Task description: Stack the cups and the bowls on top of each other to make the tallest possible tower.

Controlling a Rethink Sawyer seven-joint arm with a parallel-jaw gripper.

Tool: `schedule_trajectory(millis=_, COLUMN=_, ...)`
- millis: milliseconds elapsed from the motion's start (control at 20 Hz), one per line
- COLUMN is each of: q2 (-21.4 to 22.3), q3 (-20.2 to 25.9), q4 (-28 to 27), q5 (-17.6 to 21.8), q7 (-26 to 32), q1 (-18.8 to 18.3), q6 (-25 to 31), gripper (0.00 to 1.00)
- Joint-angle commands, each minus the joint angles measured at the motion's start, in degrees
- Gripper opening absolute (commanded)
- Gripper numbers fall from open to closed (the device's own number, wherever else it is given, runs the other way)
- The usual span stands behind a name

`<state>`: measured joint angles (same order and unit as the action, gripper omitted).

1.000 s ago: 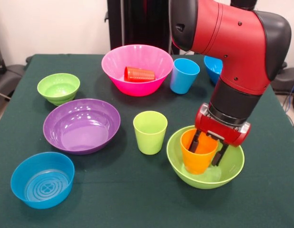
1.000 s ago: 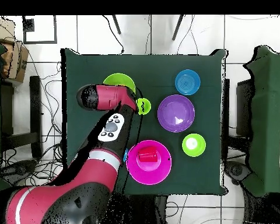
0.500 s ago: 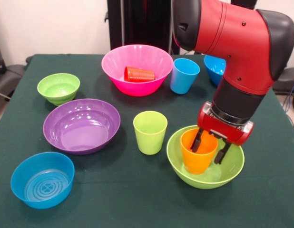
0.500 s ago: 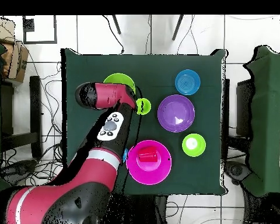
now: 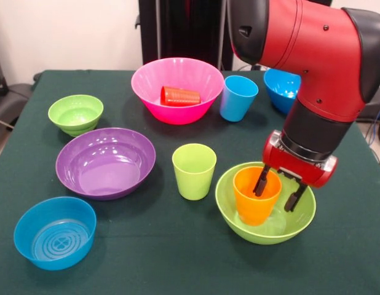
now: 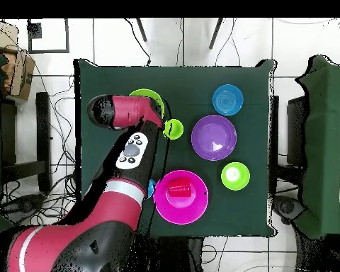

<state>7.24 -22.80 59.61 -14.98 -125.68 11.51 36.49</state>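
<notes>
Red/black arm comes down from above, elbow bent, wrist pointing down w/ slight tilt. Hand [image 5: 278, 190] hangs low, black fingers [image 5: 262, 180] spread apart, nothing clamped btwn them; one finger sits lower than the other. Overhead view: arm reaches across worktop from bottom edge; hand itself hidden under the wrist there.
</notes>
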Motion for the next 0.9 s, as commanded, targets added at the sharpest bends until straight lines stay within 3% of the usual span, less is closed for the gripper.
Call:
schedule_trajectory(millis=50, q2=0.26, q3=6.68, q4=-2.51, q5=0.3, q7=-2.79, q1=-0.4, q6=7.25, gripper=1.0)
schedule_trajectory(millis=900, q2=1.17, q3=6.61, q4=-3.7, q5=0.79, q7=-1.14, q1=-1.1, q6=10.97, gripper=1.0)
